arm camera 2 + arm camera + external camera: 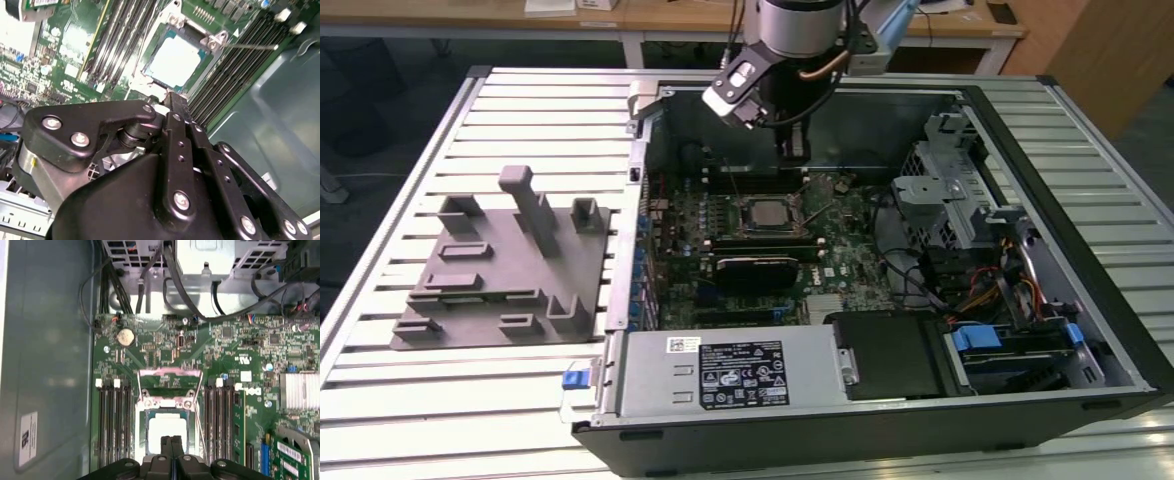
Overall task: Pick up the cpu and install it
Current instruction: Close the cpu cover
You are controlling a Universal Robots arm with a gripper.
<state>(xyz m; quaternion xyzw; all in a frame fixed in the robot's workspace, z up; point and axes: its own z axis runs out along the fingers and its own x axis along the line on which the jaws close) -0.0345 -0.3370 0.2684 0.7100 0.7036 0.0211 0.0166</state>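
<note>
First wrist view: the cpu [167, 427] lies flat in the socket [145, 415], and the end effector [172, 439], pressed together and holding nothing, hovers over the socket's edge, so any downward nudge would likely skew the cpu and bend the socket's pins.

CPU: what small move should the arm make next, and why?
Probably a short lift straight up. The cpu lies flat in the open socket, and the gripper hangs shut above its edge, holding nothing, so rising clear seems safest.
</note>
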